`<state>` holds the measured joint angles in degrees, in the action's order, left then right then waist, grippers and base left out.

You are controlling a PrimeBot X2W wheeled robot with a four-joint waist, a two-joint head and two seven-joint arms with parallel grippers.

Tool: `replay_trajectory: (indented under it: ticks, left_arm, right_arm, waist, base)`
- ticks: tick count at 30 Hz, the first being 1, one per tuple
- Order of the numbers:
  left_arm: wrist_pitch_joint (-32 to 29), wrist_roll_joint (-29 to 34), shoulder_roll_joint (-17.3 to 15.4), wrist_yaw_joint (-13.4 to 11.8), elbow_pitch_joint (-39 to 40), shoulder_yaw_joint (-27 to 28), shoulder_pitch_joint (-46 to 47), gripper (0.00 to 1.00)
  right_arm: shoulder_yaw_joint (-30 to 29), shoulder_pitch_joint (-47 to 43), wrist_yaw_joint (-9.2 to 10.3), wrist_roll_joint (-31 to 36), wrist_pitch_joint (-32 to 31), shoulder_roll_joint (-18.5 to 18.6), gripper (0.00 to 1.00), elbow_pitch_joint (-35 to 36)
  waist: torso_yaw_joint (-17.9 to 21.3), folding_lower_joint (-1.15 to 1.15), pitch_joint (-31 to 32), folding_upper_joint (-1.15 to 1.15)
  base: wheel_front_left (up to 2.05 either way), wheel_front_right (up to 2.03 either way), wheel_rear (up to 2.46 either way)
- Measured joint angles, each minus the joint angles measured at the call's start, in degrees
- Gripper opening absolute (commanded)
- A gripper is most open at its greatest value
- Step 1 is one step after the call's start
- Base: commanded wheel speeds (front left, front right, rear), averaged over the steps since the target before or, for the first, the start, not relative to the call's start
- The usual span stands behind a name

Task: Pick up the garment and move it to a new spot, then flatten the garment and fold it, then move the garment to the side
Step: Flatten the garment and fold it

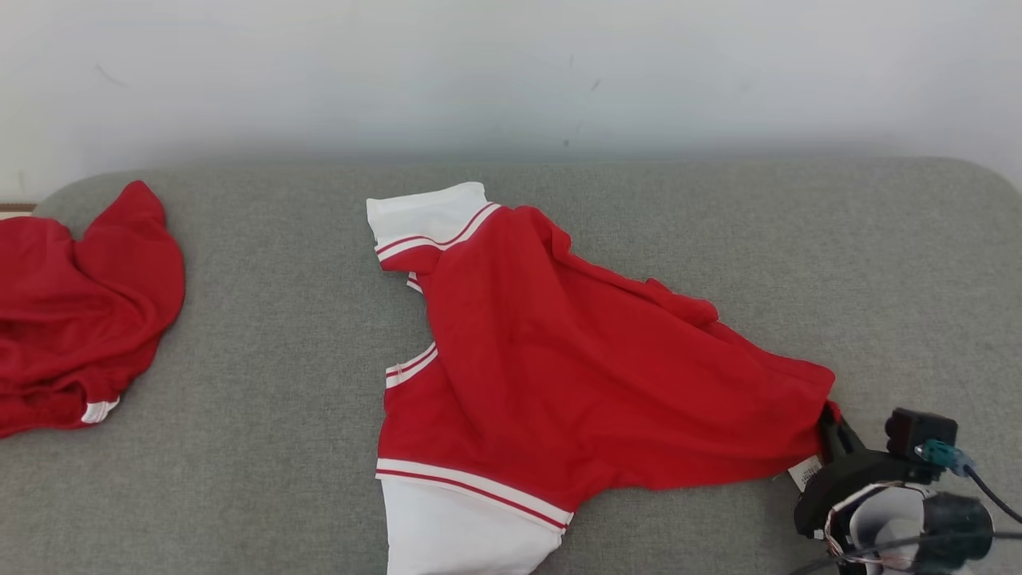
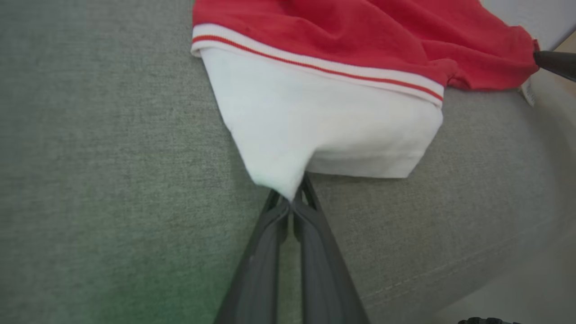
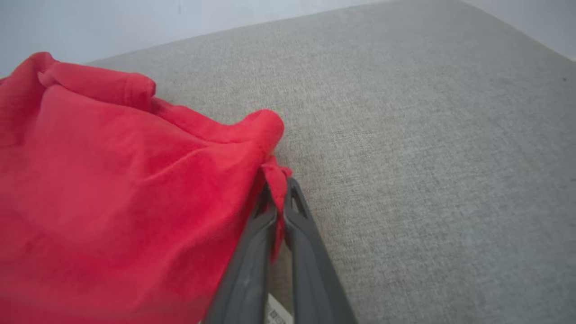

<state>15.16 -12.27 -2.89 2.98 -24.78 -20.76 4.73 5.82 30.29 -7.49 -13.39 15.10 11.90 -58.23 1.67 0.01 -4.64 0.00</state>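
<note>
left claw [image 2: 292, 201]: pinched tight on the tip of the white sleeve [image 2: 324, 117]
right claw [image 3: 279, 200]: clamped on a red hem corner, right by the care tag [image 3: 275, 315]
why: guessing two far-apart corners so it can be lifted and stretched flat
garment [image 1: 559, 359]: rumpled in the middle of the grey cushion [image 1: 279, 383], not folded yet
count: two claws, two red garments, the spare one [image 1: 72, 311] well off left
</note>
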Motion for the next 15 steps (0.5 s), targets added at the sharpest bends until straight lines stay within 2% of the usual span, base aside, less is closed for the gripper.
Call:
replay_trajectory:
  ticks: [7, 15]
  left_arm:
    - [0.0, 0.4, -0.4, -1.1, 8.7, 2.2, -2.7, 0.0]
    - [-0.1, 1.2, -3.3, -1.6, 17.9, 4.1, -3.5, 0.0]
  right_arm:
    - [-0.8, -8.1, 0.0, -4.4, 0.0, 0.4, 0.0, 12.9]
    - [1.3, -13.8, 0.0, -9.4, -1.3, 1.4, 0.0, 25.2]
  waist:
    - [-0.2, -0.01, 1.5, 0.0]
    - [0.7, -0.01, 0.7, 0.0]
  base:
    - [0.0, 0.0, 0.0]
    - [0.0, 0.0, 0.0]
